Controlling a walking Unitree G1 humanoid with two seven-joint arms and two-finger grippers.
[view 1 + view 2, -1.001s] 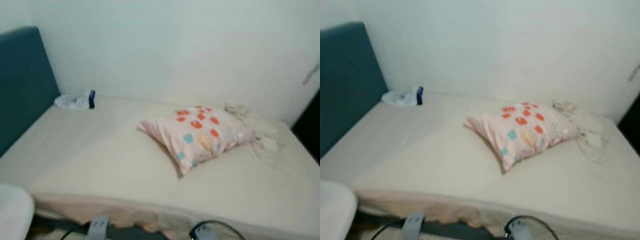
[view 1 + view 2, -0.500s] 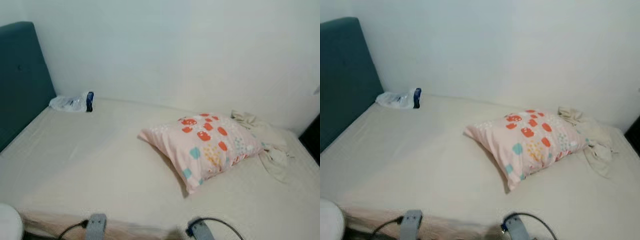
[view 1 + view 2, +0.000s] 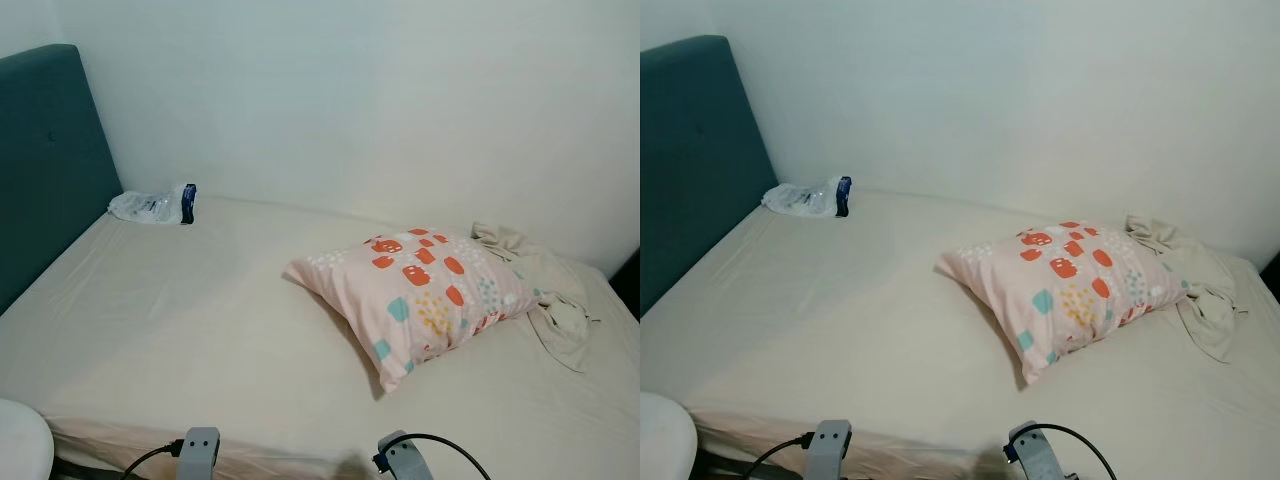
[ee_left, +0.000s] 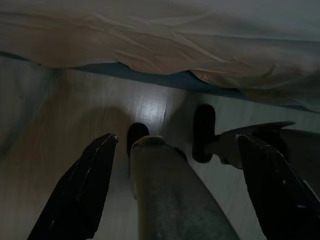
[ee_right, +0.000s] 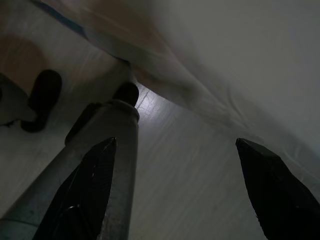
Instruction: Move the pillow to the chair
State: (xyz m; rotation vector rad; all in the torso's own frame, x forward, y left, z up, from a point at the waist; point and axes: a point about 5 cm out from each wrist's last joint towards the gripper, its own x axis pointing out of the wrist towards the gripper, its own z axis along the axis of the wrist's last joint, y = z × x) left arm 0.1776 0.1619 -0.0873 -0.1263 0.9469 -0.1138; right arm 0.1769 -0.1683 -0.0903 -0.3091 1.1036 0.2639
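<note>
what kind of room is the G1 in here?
Most likely a bedroom: a bed with a beige fitted sheet, a teal padded headboard against the white wall, and a pink pillow with orange and teal patches lying beside a crumpled beige cloth.

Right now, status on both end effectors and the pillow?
Both end effectors, left and right, open, hanging low over floor. Pillow untouched on bed. Crumpled cloth against its far side.

Bed [image 3: 180,330] with a cream sheet, set against a white wall and a teal headboard [image 3: 45,160]. A patterned pink pillow [image 3: 420,295] lies right of centre; a crumpled beige cloth [image 3: 545,295] touches its far right side. A clear plastic bag [image 3: 152,205] with a dark blue band lies in the far left corner.
</note>
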